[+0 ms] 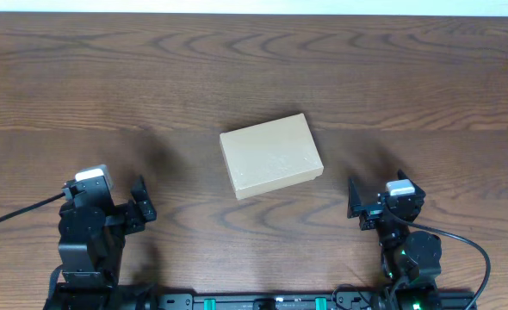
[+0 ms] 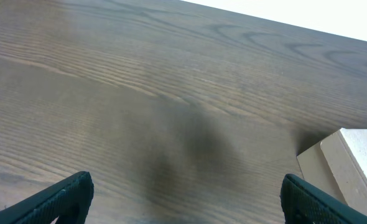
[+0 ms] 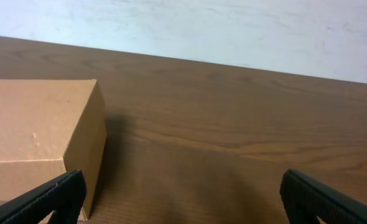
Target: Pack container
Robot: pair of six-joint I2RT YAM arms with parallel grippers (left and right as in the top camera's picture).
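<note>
The container (image 1: 271, 155) is a small tan cardboard box with its flap lid closed, lying flat at the middle of the wooden table. Its corner shows at the right edge of the left wrist view (image 2: 351, 168) and its side at the left of the right wrist view (image 3: 40, 143). My left gripper (image 1: 142, 207) rests near the front left of the table, open and empty; its fingers are spread wide (image 2: 183, 202). My right gripper (image 1: 357, 207) rests near the front right, open and empty (image 3: 183, 199), just right of the box.
The dark wooden table (image 1: 254, 69) stretches behind and around the box. A pale wall (image 3: 233, 25) lies beyond the far edge. Cables run from the tops of both grippers.
</note>
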